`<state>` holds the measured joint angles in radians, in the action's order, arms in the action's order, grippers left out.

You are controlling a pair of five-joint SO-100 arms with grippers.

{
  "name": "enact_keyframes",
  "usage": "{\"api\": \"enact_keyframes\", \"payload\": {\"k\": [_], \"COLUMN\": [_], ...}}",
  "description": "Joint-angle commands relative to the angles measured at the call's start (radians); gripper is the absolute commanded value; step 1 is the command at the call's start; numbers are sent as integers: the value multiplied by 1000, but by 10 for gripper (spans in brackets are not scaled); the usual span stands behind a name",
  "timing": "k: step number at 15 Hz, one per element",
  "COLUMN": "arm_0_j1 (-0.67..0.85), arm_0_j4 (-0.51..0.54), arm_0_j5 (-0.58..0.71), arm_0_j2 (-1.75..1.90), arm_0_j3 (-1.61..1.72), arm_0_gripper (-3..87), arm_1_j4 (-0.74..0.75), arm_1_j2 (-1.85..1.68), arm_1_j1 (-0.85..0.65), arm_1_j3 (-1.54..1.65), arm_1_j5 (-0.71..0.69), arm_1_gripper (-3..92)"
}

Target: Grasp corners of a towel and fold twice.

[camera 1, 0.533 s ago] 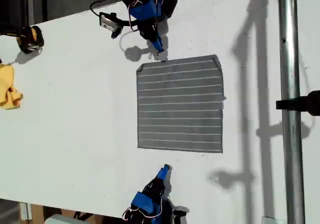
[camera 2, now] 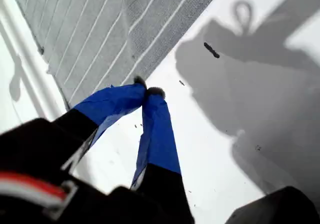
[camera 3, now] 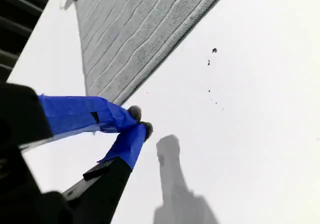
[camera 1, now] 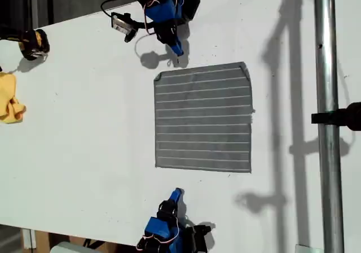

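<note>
Backing off the towel [camera 1: 203,117], my first gripper [camera 1: 177,51] and my second gripper [camera 1: 177,193] show fingers pressed together, empty; folding looks probably finished.

Hard, bright light floods the white table [camera 1: 84,129], nearly washing it out. Crisp dark shadows fall on the table in the exterior view (the pole's [camera 1: 324,66] longest). Both wrist views blur close foreground parts.
</note>
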<state>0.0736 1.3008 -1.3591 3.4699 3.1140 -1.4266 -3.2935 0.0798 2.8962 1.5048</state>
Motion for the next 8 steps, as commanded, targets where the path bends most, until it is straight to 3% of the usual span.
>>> {"api": "enact_keyframes", "payload": {"k": [1, 5, 8], "arm_0_j1": [-14, -11, -25], "arm_0_j4": [2, 2, 2], "arm_0_j5": [-57, -92, -104], "arm_0_j2": [3, 3, 3], "arm_0_j3": [3, 3, 3], "arm_0_gripper": [-15, -15, -15], "arm_1_j4": [35, 288, 302], "arm_1_j2": [75, 911, 1319], "arm_1_j1": [78, 308, 440], "arm_1_j3": [-120, -601, -928], "arm_1_j5": [60, 112, 104], "arm_1_gripper": [-2, -2, -2]}}
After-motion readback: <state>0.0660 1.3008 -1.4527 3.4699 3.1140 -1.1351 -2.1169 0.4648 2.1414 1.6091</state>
